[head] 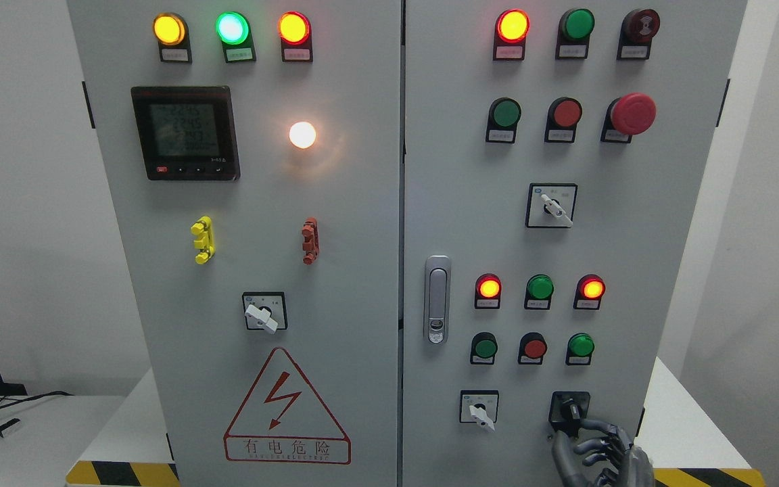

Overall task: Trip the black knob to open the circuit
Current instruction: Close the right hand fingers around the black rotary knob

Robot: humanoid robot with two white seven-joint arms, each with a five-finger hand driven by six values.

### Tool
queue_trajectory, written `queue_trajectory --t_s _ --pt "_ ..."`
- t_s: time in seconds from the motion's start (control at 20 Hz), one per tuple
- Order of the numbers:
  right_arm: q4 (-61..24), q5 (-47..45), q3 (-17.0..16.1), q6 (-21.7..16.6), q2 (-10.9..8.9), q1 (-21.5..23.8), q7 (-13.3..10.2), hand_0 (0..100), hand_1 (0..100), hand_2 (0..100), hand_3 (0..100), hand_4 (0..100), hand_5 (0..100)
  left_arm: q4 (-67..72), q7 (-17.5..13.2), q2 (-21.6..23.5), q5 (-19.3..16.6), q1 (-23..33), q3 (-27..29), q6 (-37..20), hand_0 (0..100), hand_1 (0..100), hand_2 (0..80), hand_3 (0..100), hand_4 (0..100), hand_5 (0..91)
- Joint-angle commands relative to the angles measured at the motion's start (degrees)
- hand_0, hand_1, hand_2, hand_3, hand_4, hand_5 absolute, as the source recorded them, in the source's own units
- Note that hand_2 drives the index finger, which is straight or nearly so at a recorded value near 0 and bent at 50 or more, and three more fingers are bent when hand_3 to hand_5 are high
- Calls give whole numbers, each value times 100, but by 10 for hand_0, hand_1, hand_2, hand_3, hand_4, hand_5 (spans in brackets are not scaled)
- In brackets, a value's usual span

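The black knob (570, 410) sits on a black square plate at the lower right of the cabinet's right door (470, 203), its handle pointing up and slightly left. My right hand (582, 443), dark grey, comes in from the bottom edge just below and right of the knob. Its fingers (602, 433) are loosely bent and spread, and the topmost one reaches the knob's lower right edge. The thumb (560, 452) hangs apart below the plate. Nothing is enclosed in the hand. My left arm is out of sight.
A white selector switch (479, 410) is left of the knob, with small push buttons (533, 348) and lit lamps (489, 288) above. The door latch (437, 299) stands near the centre seam. The red mushroom stop button (632, 113) juts out at the upper right. Yellow-black floor tape (707, 477) runs behind the hand.
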Motion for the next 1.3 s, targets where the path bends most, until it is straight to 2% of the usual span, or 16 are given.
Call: queue_trajectory --t_s 0.0,1.25 --pt "14 19 72 4 29 -30 -2 330 757 446 708 774 955 7 -1 -5 -176 0 0 3 120 389 0 0 0 0" --pt "23 45 63 13 55 -74 -2 319 749 489 731 787 957 -2 -1 4 -176 0 0 3 120 389 0 0 0 0"
